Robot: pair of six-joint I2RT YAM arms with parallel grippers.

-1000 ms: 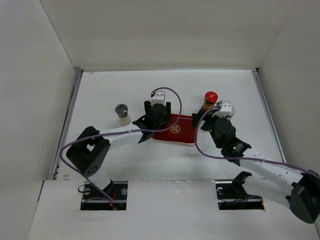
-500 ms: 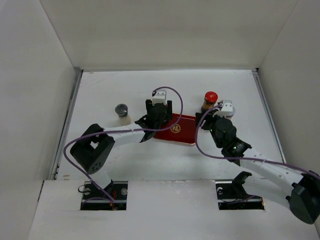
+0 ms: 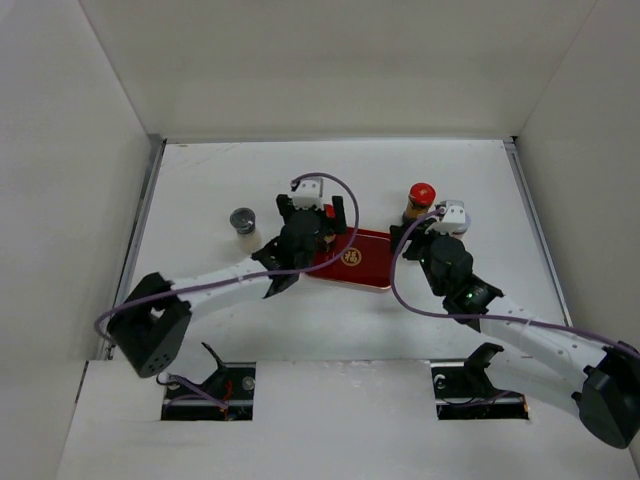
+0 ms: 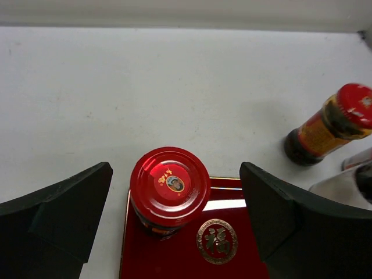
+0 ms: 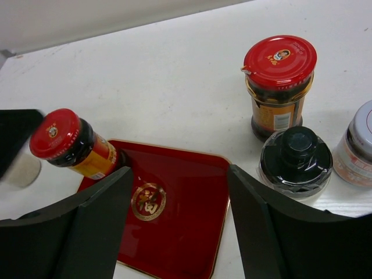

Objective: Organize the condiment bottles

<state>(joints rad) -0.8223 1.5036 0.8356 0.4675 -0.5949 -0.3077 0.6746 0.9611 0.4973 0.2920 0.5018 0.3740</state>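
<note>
One red-capped condiment bottle [image 4: 170, 186] stands upright on the far left corner of the red tray [image 4: 232, 261]. My left gripper [image 4: 174, 167] is open above it, fingers clear of both sides; this bottle [image 5: 64, 142] also shows in the right wrist view. My right gripper [image 5: 180, 171] is open above the tray [image 5: 174, 221], holding nothing. On the table right of the tray stand a second red-capped bottle [image 5: 279, 81], a black-capped one [image 5: 296, 154] and a silver-capped one [image 5: 360, 145]. A grey-capped bottle [image 3: 242, 219] stands apart at the left.
From above, the left gripper [image 3: 312, 212] covers the tray's [image 3: 355, 262] left end and the right gripper [image 3: 405, 238] hangs at its right end, next to the red-capped bottle [image 3: 421, 197]. White walls enclose the table on three sides.
My left gripper has opened and let go of the red-capped bottle, which now stands on the tray. The left wrist has risen. The right arm has barely moved.
</note>
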